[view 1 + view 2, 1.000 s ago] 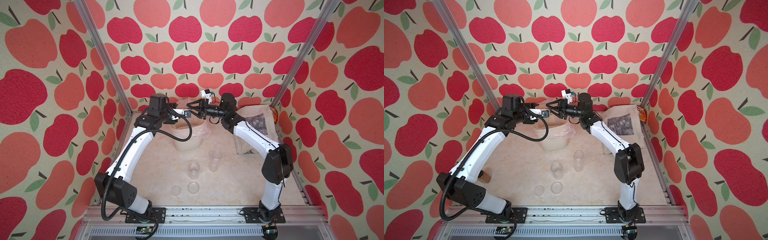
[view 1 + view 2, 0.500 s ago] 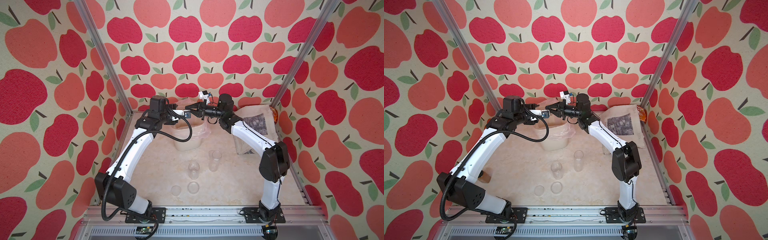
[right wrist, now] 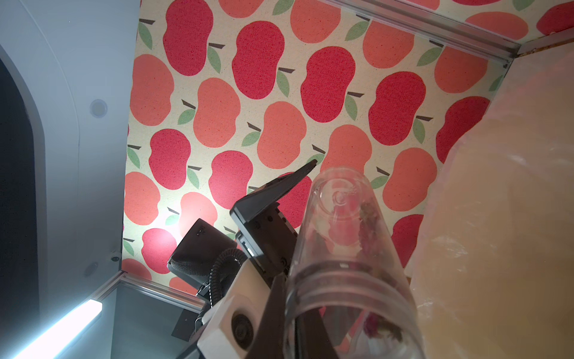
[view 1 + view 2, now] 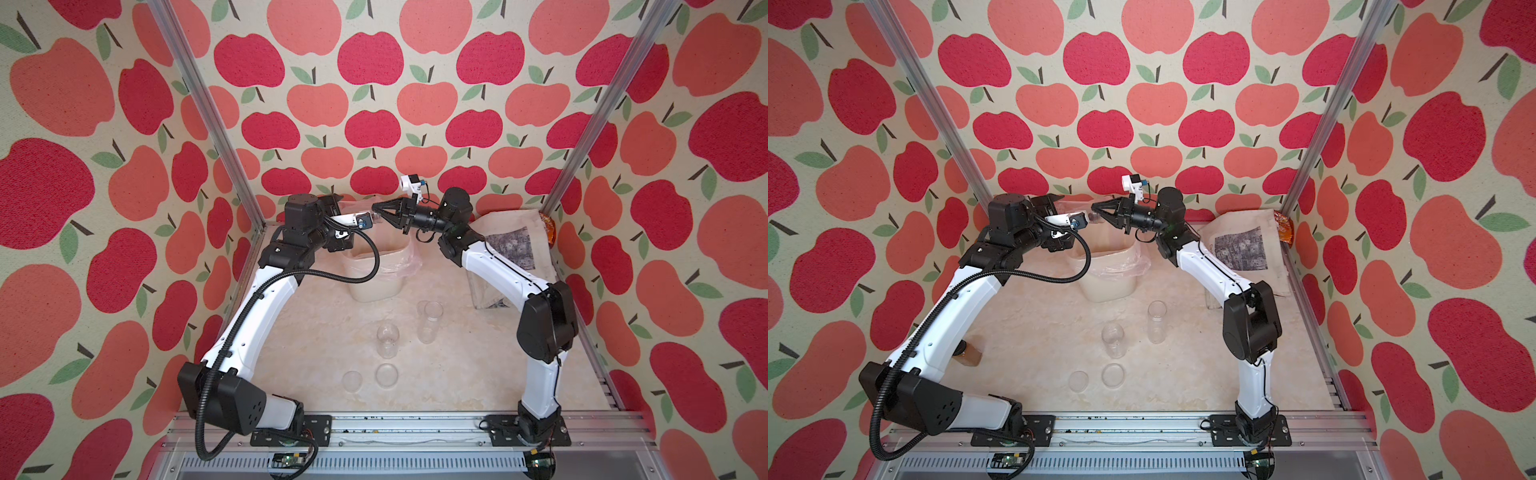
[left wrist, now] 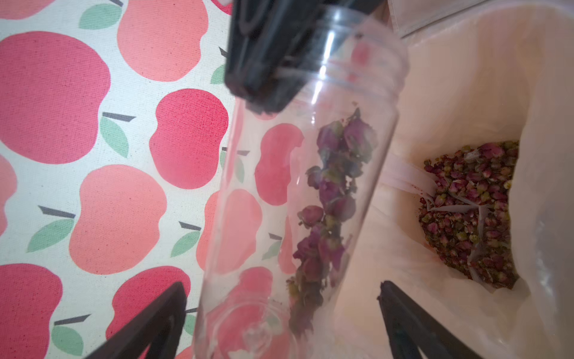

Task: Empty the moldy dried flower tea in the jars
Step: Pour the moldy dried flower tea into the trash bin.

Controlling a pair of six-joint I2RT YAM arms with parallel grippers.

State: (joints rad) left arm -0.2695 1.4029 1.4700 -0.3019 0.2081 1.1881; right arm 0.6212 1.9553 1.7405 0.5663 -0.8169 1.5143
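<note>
Left wrist view: left pincer [image 5: 281,286] open around jar [image 5: 279,192]; right pincer [image 5: 273,80] clamps neck.

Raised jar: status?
Left claw open, clear of jar. Right claw shut on jar mouth. Tea inside; bin close by. Nothing blocking.

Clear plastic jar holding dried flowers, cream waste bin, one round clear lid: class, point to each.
Clear plastic jar [image 5: 264,217]: left wrist view, side wall.
Cream waste bin [image 4: 384,289]: in a top view, front wall.
Round clear lid [image 4: 387,375]: in a top view, centre.
</note>
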